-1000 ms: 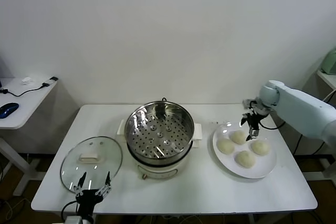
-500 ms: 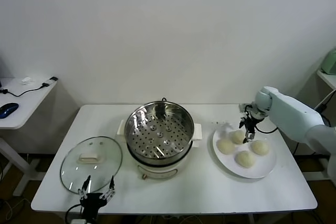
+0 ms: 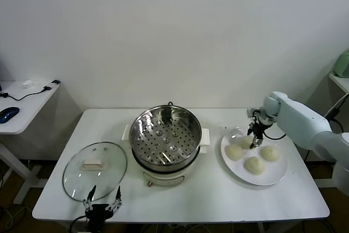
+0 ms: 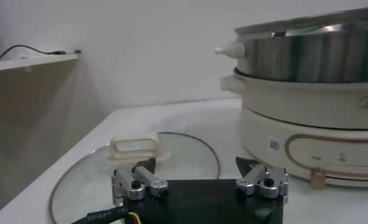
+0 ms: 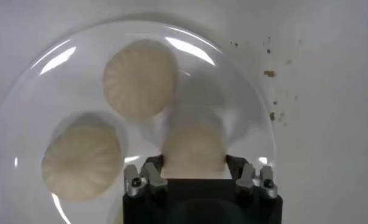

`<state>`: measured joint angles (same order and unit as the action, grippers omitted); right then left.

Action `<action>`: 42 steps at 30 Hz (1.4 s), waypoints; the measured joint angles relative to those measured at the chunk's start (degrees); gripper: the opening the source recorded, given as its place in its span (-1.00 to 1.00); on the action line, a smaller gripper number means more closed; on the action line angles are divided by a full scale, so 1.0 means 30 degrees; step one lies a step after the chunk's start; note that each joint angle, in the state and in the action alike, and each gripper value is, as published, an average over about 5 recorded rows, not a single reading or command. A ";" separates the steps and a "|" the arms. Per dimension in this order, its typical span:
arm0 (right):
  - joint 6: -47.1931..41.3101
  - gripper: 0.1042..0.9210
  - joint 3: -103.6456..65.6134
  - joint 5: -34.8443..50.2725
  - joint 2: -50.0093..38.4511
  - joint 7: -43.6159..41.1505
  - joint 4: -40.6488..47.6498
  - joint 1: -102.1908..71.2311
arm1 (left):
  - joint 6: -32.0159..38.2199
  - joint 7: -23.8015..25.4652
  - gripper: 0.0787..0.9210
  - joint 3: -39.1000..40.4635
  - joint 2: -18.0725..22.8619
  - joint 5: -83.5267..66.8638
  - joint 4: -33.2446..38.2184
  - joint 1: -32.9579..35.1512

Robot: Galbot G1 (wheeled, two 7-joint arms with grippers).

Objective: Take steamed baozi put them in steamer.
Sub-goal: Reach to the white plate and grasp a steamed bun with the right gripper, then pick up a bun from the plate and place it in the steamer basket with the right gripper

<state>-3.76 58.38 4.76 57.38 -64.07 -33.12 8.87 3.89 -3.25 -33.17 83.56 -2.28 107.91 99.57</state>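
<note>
Several cream-white baozi lie on a white plate [image 3: 276,177] to the right of the steamer [image 3: 165,137], whose perforated basket holds nothing. My right gripper [image 3: 254,137] is down over the plate's far-left side, closing on the baozi there [image 3: 246,142]. In the right wrist view that baozi [image 5: 193,146] sits between the fingers of the right gripper [image 5: 194,165], with two more baozi [image 5: 139,79] [image 5: 81,161] lying beside it. My left gripper [image 3: 102,206] hangs open at the table's front edge, near the glass lid, holding nothing.
The round glass lid [image 3: 94,170] with its cream handle lies flat left of the steamer; the left wrist view shows the lid [image 4: 172,152] just beyond the left gripper [image 4: 195,165]. A side table [image 3: 22,105] stands far left. Crumbs speckle the table [image 5: 275,91] beside the plate.
My right gripper has shifted slightly left, come down onto the plate's far-left baozi and begun to close on it. The left gripper has sunk a little toward the table's front edge.
</note>
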 measured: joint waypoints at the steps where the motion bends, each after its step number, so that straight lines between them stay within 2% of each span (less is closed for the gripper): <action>1: -0.0027 0.36 0.0099 0.0089 -0.0076 -0.0034 -0.0168 0.0134 | -0.0005 -0.0002 0.77 0.0038 0.0020 0.0036 0.0023 0.0028; 7: -0.0081 0.31 0.1805 0.1229 -0.0727 -0.0282 -0.2047 0.2079 | -0.0121 -0.0005 0.77 0.0233 0.0076 0.0163 0.0266 0.0132; 15: 0.0250 0.32 0.5916 0.4408 -0.0789 -0.0639 -0.6624 0.7769 | -0.0211 -0.0001 0.77 0.0345 -0.0042 0.0191 0.0696 0.0158; 22: 0.0978 0.31 0.8262 0.6754 0.0650 -0.0510 -1.1002 1.1860 | -0.0213 0.0001 0.77 0.0467 -0.0122 0.0248 0.1018 0.0187; 27: 0.2309 0.32 0.9286 0.7047 0.2193 -0.0231 -1.2938 1.2947 | -0.0207 -0.0003 0.77 0.0436 -0.0144 0.0268 0.1192 0.0291; 33: 0.5035 0.32 0.9638 0.5288 0.4047 0.0263 -1.2853 1.2630 | -0.0162 -0.0044 0.77 0.0233 -0.0148 0.0213 0.1287 0.0458; 42: 0.9233 0.32 0.9078 0.2474 0.6988 0.0966 -0.8846 1.0215 | -0.0095 -0.0087 0.77 0.0174 -0.0127 0.0178 0.1269 0.0487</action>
<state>23.93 85.61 12.18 78.34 -61.17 -59.66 39.51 3.61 -3.51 -32.65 83.18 -1.74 111.71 101.03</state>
